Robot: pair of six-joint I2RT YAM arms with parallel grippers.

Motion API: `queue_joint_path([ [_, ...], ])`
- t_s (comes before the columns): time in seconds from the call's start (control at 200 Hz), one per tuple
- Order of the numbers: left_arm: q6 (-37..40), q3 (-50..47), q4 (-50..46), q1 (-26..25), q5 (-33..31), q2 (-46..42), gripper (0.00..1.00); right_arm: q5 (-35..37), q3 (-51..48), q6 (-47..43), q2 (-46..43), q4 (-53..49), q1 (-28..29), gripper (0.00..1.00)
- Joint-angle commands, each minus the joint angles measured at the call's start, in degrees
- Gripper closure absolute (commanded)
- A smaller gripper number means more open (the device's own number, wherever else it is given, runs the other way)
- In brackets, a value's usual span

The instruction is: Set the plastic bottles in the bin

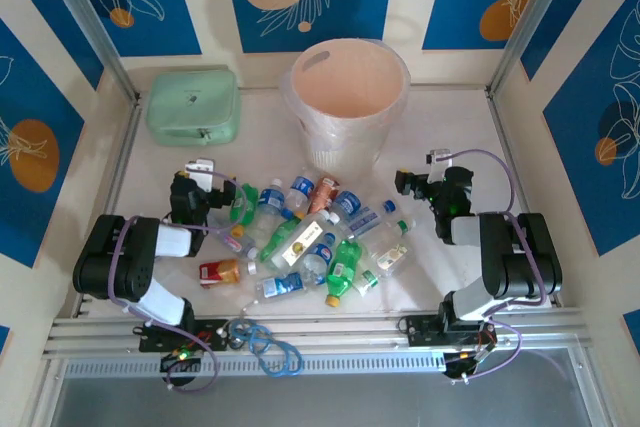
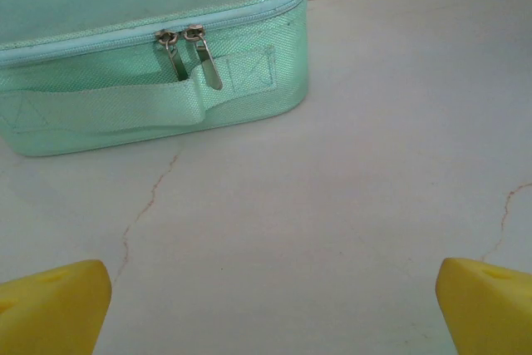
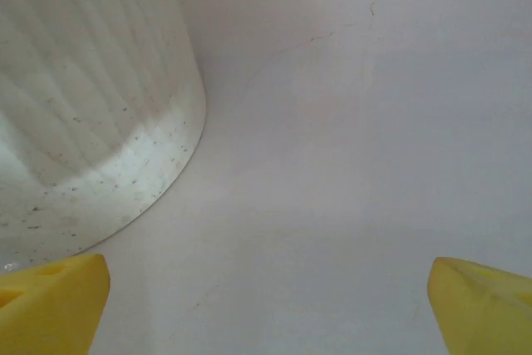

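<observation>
The left gripper (image 2: 266, 309) and right gripper (image 3: 266, 309) gape empty either side of the bottles (image 1: 300, 237) heaped before the bin (image 1: 345, 142); likely light, slick, crushable, best pinched gently mid-body

In front of me, the white table (image 1: 455, 132) carries a heap of plastic bottles (image 1: 305, 242) at its near middle. The bin (image 1: 345, 142) stands upright behind them, and a mint-green case (image 1: 193, 105) lies far left.
</observation>
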Motion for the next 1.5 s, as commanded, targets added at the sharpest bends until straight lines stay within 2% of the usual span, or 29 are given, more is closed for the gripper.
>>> queue_joint_path([
  [0.0,-1.0,1.0,-0.3,0.4,-0.1,0.6,0.00,-0.4,0.7,0.5,0.4,1.4,-0.1,0.01],
  [0.93,-1.2,1.3,-0.9,0.4,0.1,0.6,0.00,-0.4,0.7,0.5,0.3,1.4,-0.1,0.01],
  [0.965,-1.2,1.1,-0.7,0.4,0.1,0.4,0.00,1.6,1.0,1.4,-0.4,1.4,0.4,0.01],
  [1.03,-1.2,1.5,-2.4,0.3,-1.6,-1.2,0.00,13.4,7.2,3.4,-6.4,-14.4,2.6,0.01],
  [1.085,-1.3,5.2,-14.4,-0.1,-3.1,-7.7,0.00,20.5,18.7,11.7,-11.6,-37.2,2.3,0.01],
  [1.135,-4.2,10.6,-26.6,-0.8,-9.2,-13.5,0.00,20.2,28.7,21.8,-13.9,-59.7,0.1,0.01],
  [1.17,-8.5,13.8,-33.3,-0.9,-13.0,-17.2,0.00,17.9,34.5,27.2,-14.5,-69.6,-1.3,0.01],
  [1.265,-21.4,20.2,-48.0,-0.9,-17.3,-25.6,0.00,18.8,37.4,42.5,-15.2,-85.9,-3.2,0.01],
  [1.316,-27.5,22.8,-54.5,-0.9,-16.2,-28.4,0.00,10.5,36.3,42.3,-15.1,-89.8,-6.0,0.00],
  [1.351,-29.4,24.0,-57.5,-1.0,-12.9,-29.7,0.00,9.2,36.0,42.3,-15.3,-93.6,-5.8,0.03],
  [1.416,-33.3,26.0,-63.0,-1.9,-7.7,-31.0,0.00,14.7,36.8,44.7,-16.7,-103.2,-0.2,0.02],
  [1.496,-33.8,27.5,-68.2,-4.3,-4.0,-31.6,0.00,23.1,37.4,49.9,-19.6,-113.1,11.4,0.02],
])
